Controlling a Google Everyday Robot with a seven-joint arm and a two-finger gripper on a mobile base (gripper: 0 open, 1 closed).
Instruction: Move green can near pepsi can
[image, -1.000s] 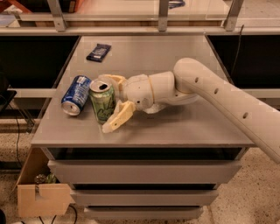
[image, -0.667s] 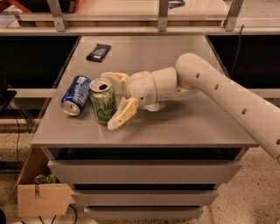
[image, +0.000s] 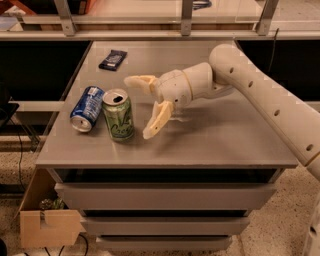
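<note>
Gripper (image: 140, 107) wide open, holding nothing; fingers spread just right of the green can (image: 118, 115), lower fingertip (image: 149, 133) low over the table (image: 225, 145), upper one level with the can's top, neither touching the can. Cardboard box (image: 47, 225) on the floor, front left, beside the drawers (image: 160, 197). Green can upright near the table's front left. Pepsi can (image: 86, 108) on its side just left of it; contact cannot be told. Arm (image: 260, 95) enters from the right. Dark packet (image: 113, 59) flat, at the back, left of centre.
</note>
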